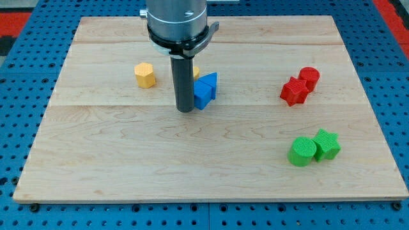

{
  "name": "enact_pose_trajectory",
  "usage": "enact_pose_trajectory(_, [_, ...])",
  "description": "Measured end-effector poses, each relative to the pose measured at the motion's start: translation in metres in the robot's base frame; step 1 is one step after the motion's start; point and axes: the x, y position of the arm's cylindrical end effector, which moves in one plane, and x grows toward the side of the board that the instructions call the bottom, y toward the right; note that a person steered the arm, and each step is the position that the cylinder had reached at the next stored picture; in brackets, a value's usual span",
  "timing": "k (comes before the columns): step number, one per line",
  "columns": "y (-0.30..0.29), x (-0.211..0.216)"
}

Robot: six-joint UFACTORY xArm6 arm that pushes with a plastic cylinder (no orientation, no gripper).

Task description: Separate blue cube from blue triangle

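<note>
The blue cube (202, 95) and the blue triangle (209, 81) sit touching each other near the board's middle, the triangle toward the view's top right of the cube. My tip (185, 110) is at the cube's left edge, touching or nearly touching it. The rod hides part of the cube's left side.
A yellow block (195, 71) peeks out behind the rod, just above the blue pair. An orange-yellow hexagon (145, 75) lies to the left. A red star (294, 91) and red cylinder (309, 77) sit at right. A green cylinder (301, 151) and green star (327, 144) lie lower right.
</note>
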Motion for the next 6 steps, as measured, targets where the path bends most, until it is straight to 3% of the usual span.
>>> enact_pose_trajectory(3, [0.075,-0.016])
enact_pose_trajectory(6, [-0.049,-0.02])
